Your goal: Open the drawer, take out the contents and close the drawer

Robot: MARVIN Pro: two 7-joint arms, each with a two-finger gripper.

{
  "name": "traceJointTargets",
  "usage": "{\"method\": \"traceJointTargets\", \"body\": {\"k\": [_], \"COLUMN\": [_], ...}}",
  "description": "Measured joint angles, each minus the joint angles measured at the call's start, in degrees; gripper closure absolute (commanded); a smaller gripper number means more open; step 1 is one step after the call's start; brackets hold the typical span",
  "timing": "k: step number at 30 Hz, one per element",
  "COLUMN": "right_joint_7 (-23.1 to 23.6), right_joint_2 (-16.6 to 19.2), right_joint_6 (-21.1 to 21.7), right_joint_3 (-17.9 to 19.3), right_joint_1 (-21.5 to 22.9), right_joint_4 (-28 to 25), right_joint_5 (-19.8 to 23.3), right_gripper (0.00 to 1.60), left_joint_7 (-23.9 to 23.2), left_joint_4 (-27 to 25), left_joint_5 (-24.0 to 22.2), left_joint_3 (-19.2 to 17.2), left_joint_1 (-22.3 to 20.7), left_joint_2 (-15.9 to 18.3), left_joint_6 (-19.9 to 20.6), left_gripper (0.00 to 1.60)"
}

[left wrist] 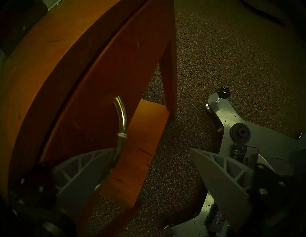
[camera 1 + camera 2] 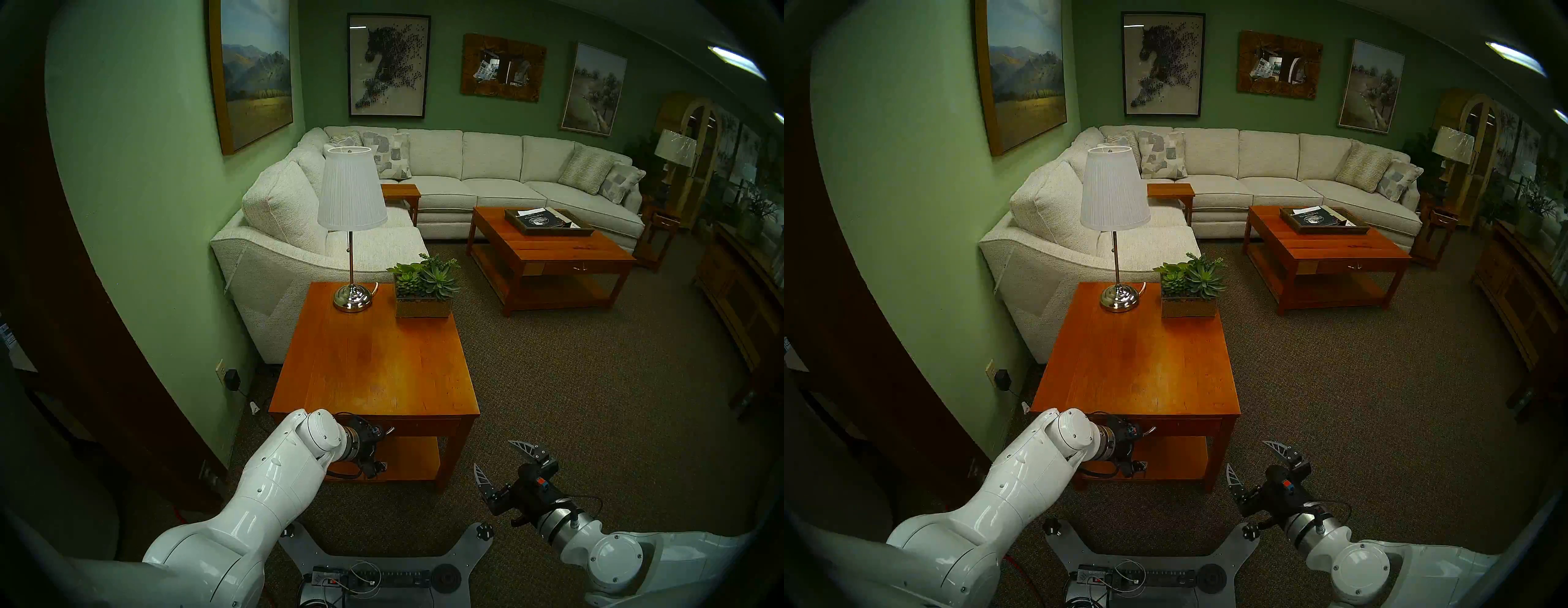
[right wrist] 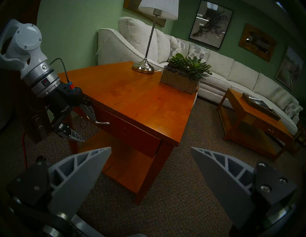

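Note:
The drawer [image 3: 130, 132] sits pushed in under the end table's top, its front also showing in the left wrist view [image 1: 92, 106]. Its curved silver handle [image 1: 122, 122] [image 3: 103, 123] has a white tie wound around it. My left gripper [image 3: 89, 131] [image 1: 152, 149] [image 2: 384, 448] is open at the handle. One finger [image 1: 79, 168] lies between the handle and the drawer front, and the other hangs lower, off the wood. My right gripper [image 2: 494, 456] [image 3: 150, 148] hovers open over the carpet, right of the table, holding nothing. The contents are hidden.
On the end table's top [image 2: 373, 361] stand a lamp [image 2: 352, 297] and a succulent planter [image 2: 424, 293] at the far end. A lower shelf [image 1: 132, 149] lies under the drawer. A sofa, a coffee table [image 2: 551, 254], the left wall and my own base [image 2: 382, 564] surround the spot.

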Motion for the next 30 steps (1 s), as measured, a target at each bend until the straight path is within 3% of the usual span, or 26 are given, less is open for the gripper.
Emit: {"method": "traceJointTargets", "body": {"k": [7,22,30], "right_joint_7": [0.00,-0.01,-0.01], "right_joint_2": [0.00,0.00,0.01], "right_joint_6": [0.00,0.00,0.00], "right_joint_3": [0.00,-0.01,-0.01], "right_joint_1": [0.00,0.00,0.00], "right_joint_4": [0.00,0.01,0.01], "right_joint_5": [0.00,0.00,0.00], "right_gripper": [0.00,0.00,0.00], "left_joint_7": [-5.01,-10.01,-14.05], "left_joint_4": [-6.59,-13.65,-19.16], "left_joint_5": [0.20,1.33,0.04], "left_joint_3": [1.06,4.13,3.70], "left_joint_1": [3.36,10.17,14.03], "left_joint_2": [2.31,6.36,8.58], "left_joint_6": [0.22,-0.86,-1.40], "left_gripper": [0.00,0.00,0.00]}}
